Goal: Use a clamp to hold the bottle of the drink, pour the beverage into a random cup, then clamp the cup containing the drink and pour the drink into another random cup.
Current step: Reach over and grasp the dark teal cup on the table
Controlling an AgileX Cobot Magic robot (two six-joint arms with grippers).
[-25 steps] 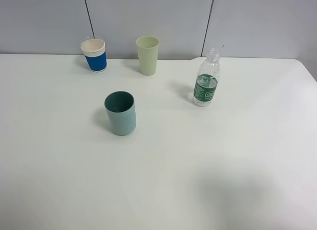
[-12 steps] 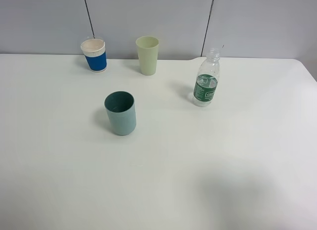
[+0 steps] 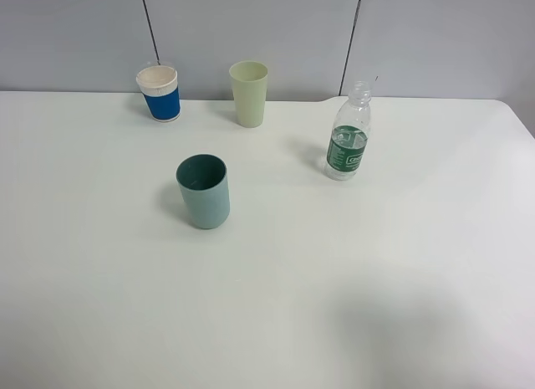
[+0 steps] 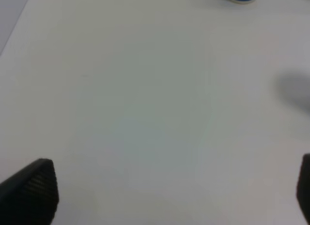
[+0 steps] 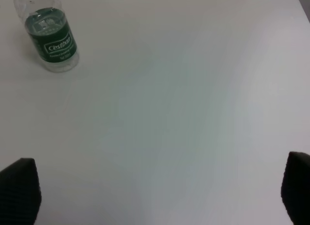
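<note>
From the front cup (image 3: 202,191), the left cup (image 3: 159,93) is at 11 o'clock, the middle cup (image 3: 249,94) at 1, the bottle (image 3: 349,131) at 2.

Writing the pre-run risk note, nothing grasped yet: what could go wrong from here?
1. The bottle looks uncapped; a sideways bump from the open right gripper could tip it and spill.
2. It looks like thin clear plastic, so a hard squeeze might push drink out of the neck.
3. The teal cup, blue-sleeved cup and pale green cup stand loose; a touch mid-pour may topple one.
</note>
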